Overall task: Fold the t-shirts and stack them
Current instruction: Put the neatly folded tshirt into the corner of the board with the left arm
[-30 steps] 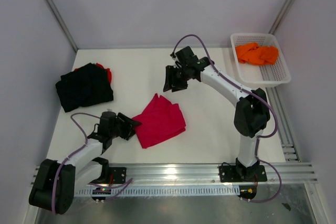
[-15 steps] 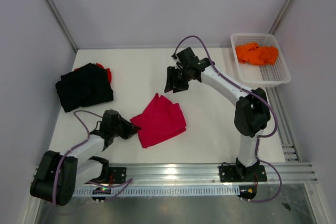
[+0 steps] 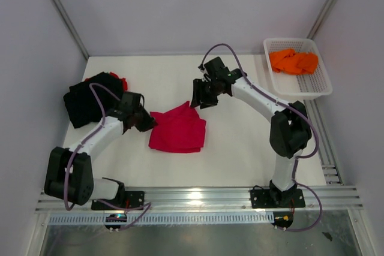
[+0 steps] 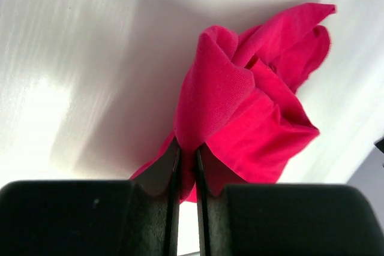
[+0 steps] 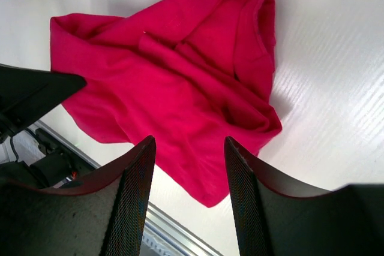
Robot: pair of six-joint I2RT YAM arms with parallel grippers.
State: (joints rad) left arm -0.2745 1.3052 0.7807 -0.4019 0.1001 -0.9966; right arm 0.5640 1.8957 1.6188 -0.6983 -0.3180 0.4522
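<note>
My left pincer is pinching the crimson-red cloth t-shirt on the white tabletop; my right pincer is hanging open above it.

A white surface with a faint ribbed sheen is closed in by plain, pale lilac-grey walls on the left, far and right sides. Slim metal posts rise at the two far corners. An aluminium rail runs along the near edge and shows a bright patch of glare.
</note>
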